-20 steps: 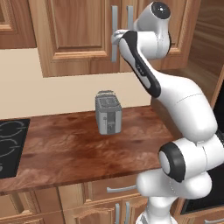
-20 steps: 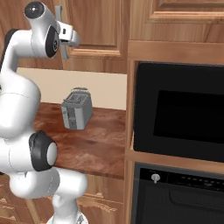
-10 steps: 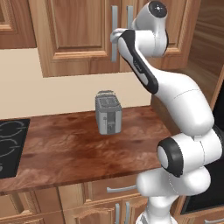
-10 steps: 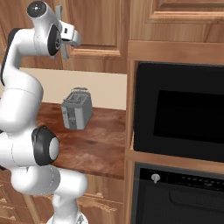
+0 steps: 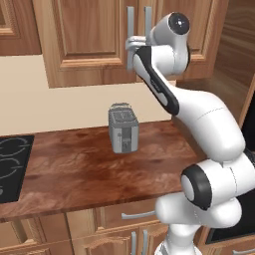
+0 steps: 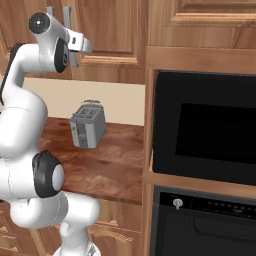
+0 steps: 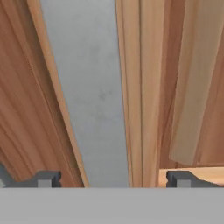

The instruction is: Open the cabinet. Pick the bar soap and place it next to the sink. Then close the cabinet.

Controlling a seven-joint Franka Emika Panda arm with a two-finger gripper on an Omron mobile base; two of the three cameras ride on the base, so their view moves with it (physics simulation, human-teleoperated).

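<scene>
The cabinet (image 5: 84,40) is a wide brown wall unit above the counter, and both of its doors are shut. My gripper (image 5: 132,48) is raised to the lower part of the right door's grey bar handle (image 5: 130,25). In the hand view that handle (image 7: 96,96) runs up between my finger tips, and the gripper (image 7: 113,179) is open, with a gap on each side of the bar. The right base view shows the gripper (image 6: 75,49) up at the two handles (image 6: 67,15). The bar soap is hidden. The sink is out of view.
A grey toaster (image 5: 123,128) (image 6: 87,125) stands at the back of the wooden counter (image 5: 74,169). A black cooktop (image 5: 10,164) lies at the counter's left end. A tall unit with a black built-in oven (image 6: 205,130) borders the counter on the right.
The upper arm has leaned a little to the left, and the hand has stayed at the right door's handle. The doors have not moved.
</scene>
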